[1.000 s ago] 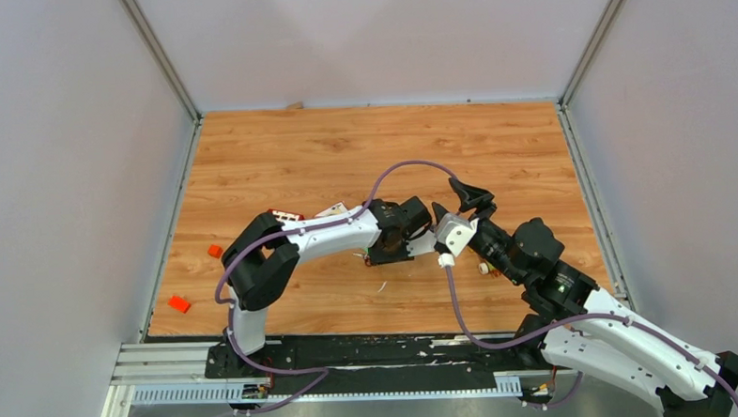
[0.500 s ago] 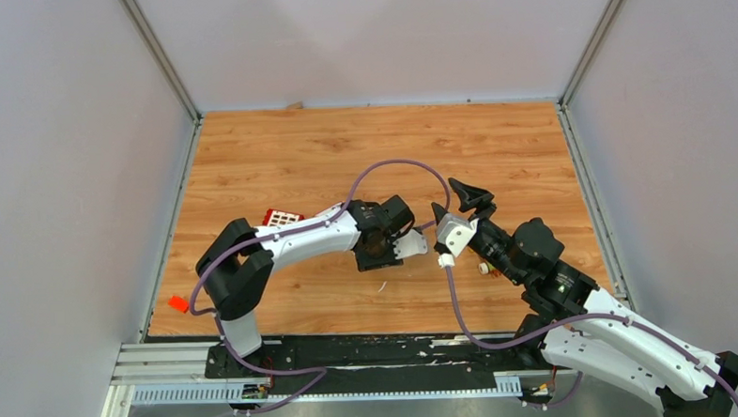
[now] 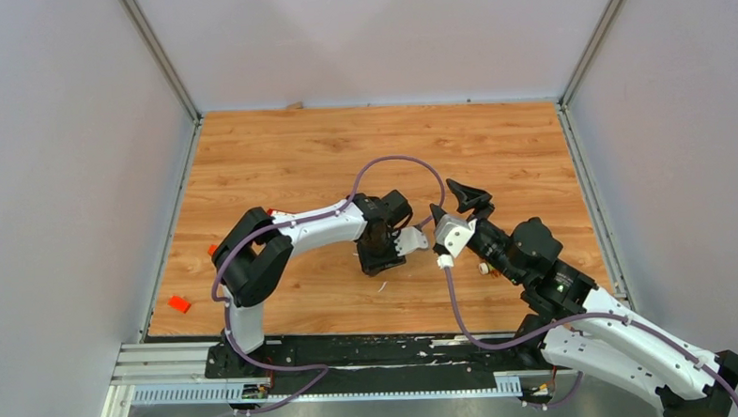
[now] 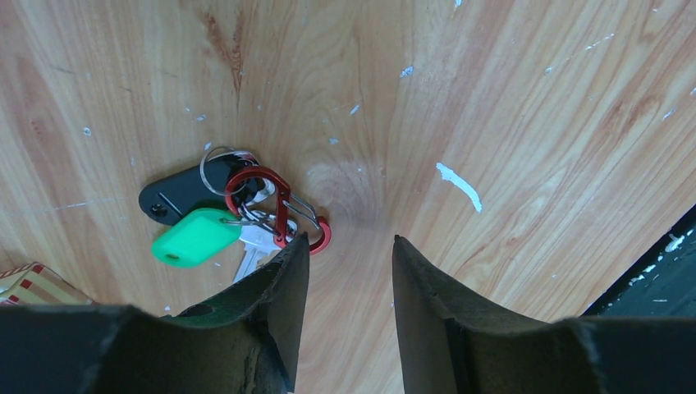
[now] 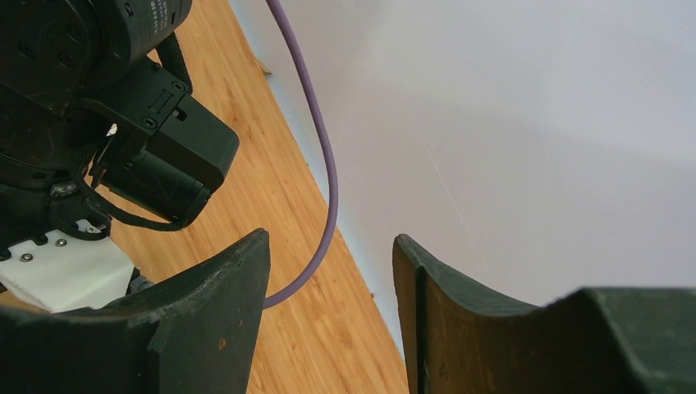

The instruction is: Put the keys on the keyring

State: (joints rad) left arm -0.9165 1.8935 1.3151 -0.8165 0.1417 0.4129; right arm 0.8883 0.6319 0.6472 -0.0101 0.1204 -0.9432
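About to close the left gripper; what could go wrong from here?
The left gripper hangs open beside the red carabiner keyring, one finger by its lower end: closing may just nudge it. The green-headed key and black-headed key overlap it, so a grab could snag them. The open right gripper hangs close to the left wrist: collision risk.

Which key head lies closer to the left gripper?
The green-headed key; the black-headed key lies beyond it, farther from the left gripper.
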